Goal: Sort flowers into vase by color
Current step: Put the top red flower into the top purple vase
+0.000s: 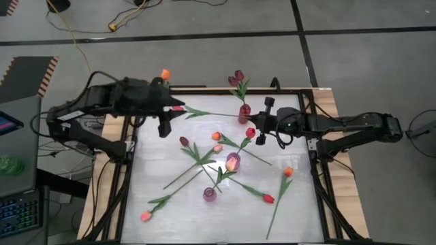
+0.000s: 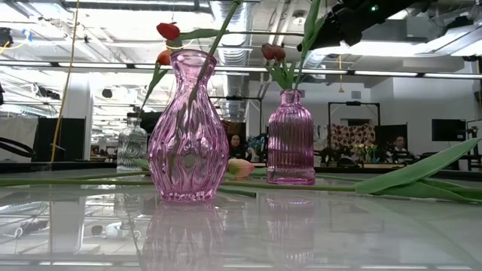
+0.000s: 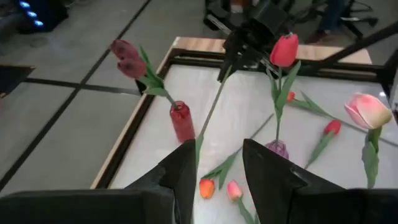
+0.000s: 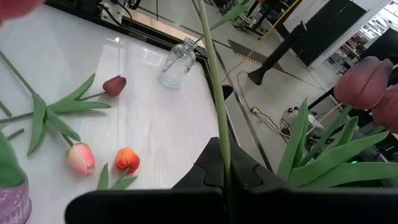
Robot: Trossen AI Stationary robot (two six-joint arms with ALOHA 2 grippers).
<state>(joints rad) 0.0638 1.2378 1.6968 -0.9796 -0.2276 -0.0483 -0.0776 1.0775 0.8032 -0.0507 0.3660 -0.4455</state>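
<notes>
A red tulip (image 1: 178, 107) hangs in the air between my two arms. Its long green stem (image 1: 211, 113) runs level over the far part of the table, above a red ribbed vase (image 1: 244, 110) holding maroon tulips. My right gripper (image 1: 255, 122) is shut on the stem's cut end. My left gripper (image 1: 176, 109) is open at the head end, and the stem (image 3: 211, 106) passes between its fingers. More tulips (image 1: 216, 136) lie flat on the white tabletop. The wavy pink vase (image 2: 188, 128) holds a pale pink tulip. My right gripper pinches the stem near its lower end (image 4: 221, 163) between both fingers. It comes in level from the table's right, with the fingers in line with the stem. The flower is lifted clear and lies roughly level. My left gripper's finger (image 3: 186, 168) is beside the stem (image 3: 199, 140); I cannot tell whether they touch.
A clear glass vase (image 1: 165, 80) with an orange tulip stands at the far left corner. A small purple vase (image 1: 210, 194) stands near the table's middle. Loose tulips (image 1: 268, 199) are scattered over the middle and near half. A dark frame (image 1: 317, 177) borders the tabletop.
</notes>
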